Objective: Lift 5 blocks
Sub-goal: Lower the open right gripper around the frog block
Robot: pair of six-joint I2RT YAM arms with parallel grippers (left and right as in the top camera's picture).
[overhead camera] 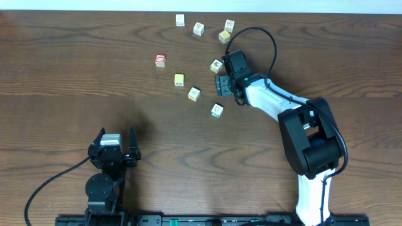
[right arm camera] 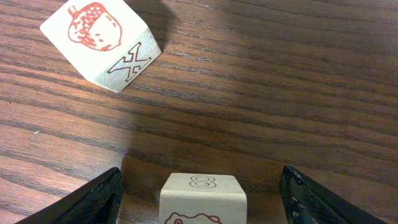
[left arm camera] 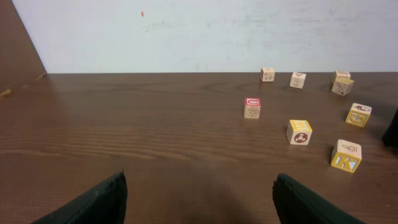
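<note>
Blocks [overhead camera: 193, 93] are lying scattered across the far middle of the bench [overhead camera: 63, 75] in the overhead view. Eight pale or yellow ones are showing in a loose arc, all resting on the wood. A red cube [overhead camera: 160, 59] is sitting at the arc's left side. The right gripper [overhead camera: 220, 83] is reaching in among them, just below one block and near two others. The left gripper [overhead camera: 117, 134] is sitting well apart at the near left, with its fingers spread.

In the left wrist view, its fingers [left arm camera: 93, 200] are standing wide apart with bare bench between them. The blocks and the red cube are sitting farther ahead, toward the right.

In the right wrist view, the right gripper's fingers [right arm camera: 93, 199] are standing apart. The 8 block [right arm camera: 202, 198] is sitting on the bench between them, touching neither. The acorn block [right arm camera: 102, 43], with an X on its side, is lying ahead to the left, turned at an angle.
</note>
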